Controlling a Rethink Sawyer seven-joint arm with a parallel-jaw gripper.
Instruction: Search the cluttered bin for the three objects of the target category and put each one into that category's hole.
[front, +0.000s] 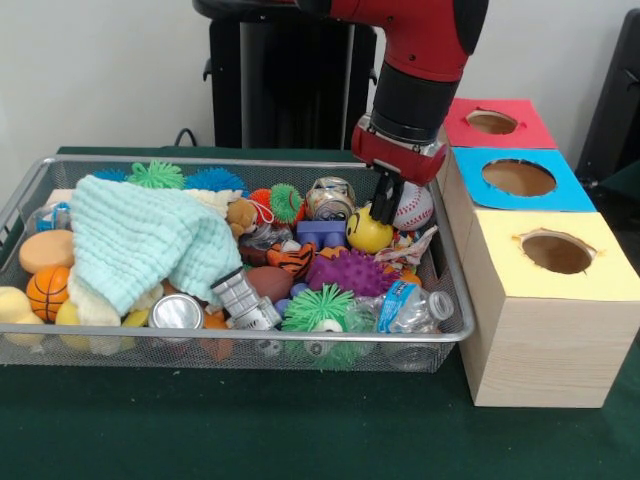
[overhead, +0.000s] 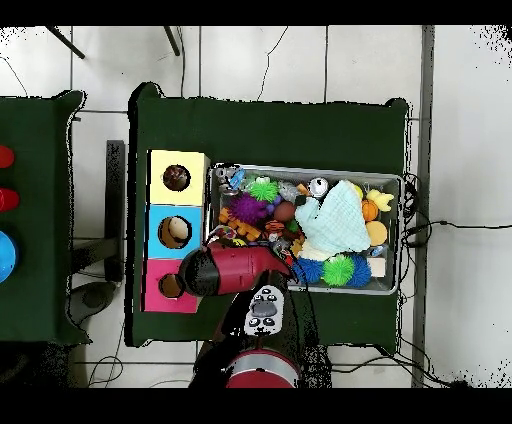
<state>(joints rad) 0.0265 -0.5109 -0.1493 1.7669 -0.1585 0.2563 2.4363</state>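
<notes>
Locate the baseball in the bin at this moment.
In the front view the baseball sits at the bin's far right corner, beside the yellow smiley ball, just right of the pincer.

Dark green cloth-covered table (front: 250, 430) carries two things directly. Silver wire-mesh rectangular bin (front: 300, 350), heaped with toys, sits at roughly 9 o'clock of the tabletop in the front view. Light wooden three-hole box (front: 540, 340), tops yellow, blue, red, stands at 3 o'clock, just beside the bin's end.
</notes>
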